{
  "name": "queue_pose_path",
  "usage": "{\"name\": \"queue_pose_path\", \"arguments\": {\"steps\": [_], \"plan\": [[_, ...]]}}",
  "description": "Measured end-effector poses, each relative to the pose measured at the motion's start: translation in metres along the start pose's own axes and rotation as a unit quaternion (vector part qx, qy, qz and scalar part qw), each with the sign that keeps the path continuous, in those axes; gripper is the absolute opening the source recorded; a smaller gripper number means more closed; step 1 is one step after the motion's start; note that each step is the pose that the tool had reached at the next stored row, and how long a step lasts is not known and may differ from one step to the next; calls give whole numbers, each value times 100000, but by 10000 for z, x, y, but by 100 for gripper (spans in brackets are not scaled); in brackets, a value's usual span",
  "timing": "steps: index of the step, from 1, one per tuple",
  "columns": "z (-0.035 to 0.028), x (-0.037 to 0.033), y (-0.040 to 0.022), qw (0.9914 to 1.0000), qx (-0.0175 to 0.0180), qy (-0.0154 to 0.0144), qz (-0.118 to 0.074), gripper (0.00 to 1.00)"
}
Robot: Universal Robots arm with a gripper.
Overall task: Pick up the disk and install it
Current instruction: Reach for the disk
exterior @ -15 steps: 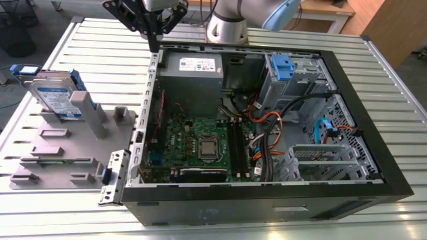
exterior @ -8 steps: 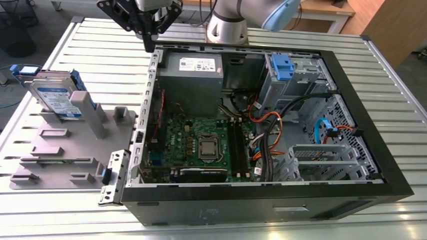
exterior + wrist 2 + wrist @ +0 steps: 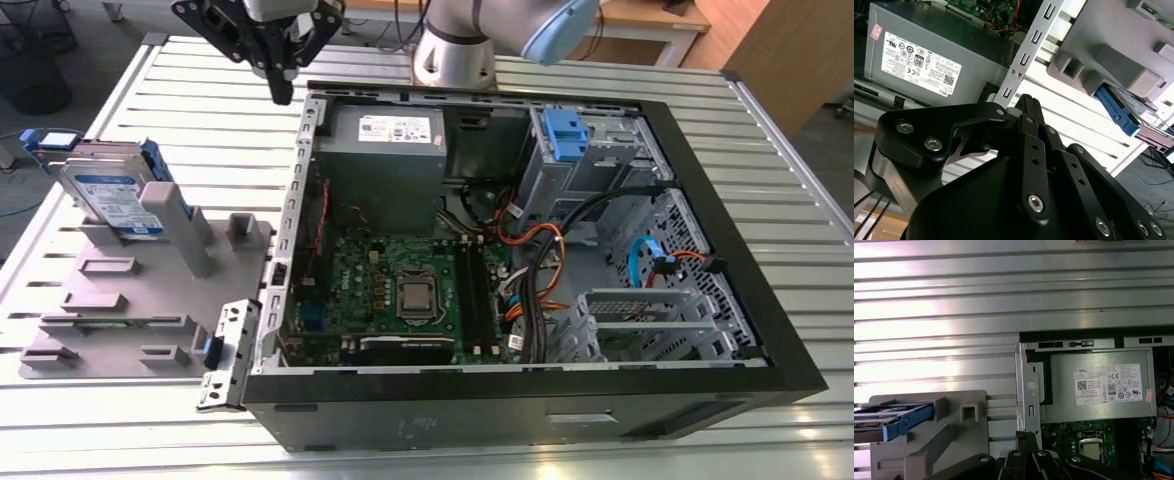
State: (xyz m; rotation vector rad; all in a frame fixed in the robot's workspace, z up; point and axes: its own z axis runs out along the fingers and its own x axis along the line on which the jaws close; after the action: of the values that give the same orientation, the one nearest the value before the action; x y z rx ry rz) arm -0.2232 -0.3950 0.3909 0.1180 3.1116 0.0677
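The gripper (image 3: 280, 97) is matt black metal with bright screw heads, above a table (image 3: 134, 90) of shiny ribbed metal slats; just beside it the power supply (image 3: 380, 165) is dull grey sheet metal with a white paper sticker, and farther off the disk (image 3: 107, 190) shows silver metal, a glossy label and blue plastic rails on a matt grey plastic fixture (image 3: 107, 300).

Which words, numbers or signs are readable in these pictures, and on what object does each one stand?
White sticker on the grey box: dense print and marks, too small to quote reliably.
Pink sticker on the box's corner: blurred.
Label on the disk: blue and white, print unreadable.
Circuit board: markings too small.
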Motion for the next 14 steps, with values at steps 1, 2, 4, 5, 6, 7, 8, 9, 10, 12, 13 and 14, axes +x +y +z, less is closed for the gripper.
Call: {"name": "queue_pose_path", "arguments": {"steps": [1, 2, 4, 5, 6, 7, 8, 9, 10, 12, 13, 14], "plan": [[0, 21, -2, 100000, -1, 2, 1, 11], [0, 43, -3, 100000, 0, 1, -3, 11], [0, 97, -8, 100000, -3, -3, -9, 11], [0, 125, -9, 100000, 2, 2, -4, 11], [0, 155, -11, 100000, 2, 1, 3, 11], [0, 182, -14, 100000, 4, 1, 4, 11], [0, 211, -16, 100000, 4, 3, 2, 11], [1, 241, -18, 100000, -2, -2, -1, 11], [1, 272, -21, 100000, -1, -3, -5, 11], [1, 331, -25, 100000, -3, -6, -4, 11], [1, 353, -27, 100000, 1, -2, 1, 11], [1, 363, -28, 100000, -1, -4, 1, 11]]}}
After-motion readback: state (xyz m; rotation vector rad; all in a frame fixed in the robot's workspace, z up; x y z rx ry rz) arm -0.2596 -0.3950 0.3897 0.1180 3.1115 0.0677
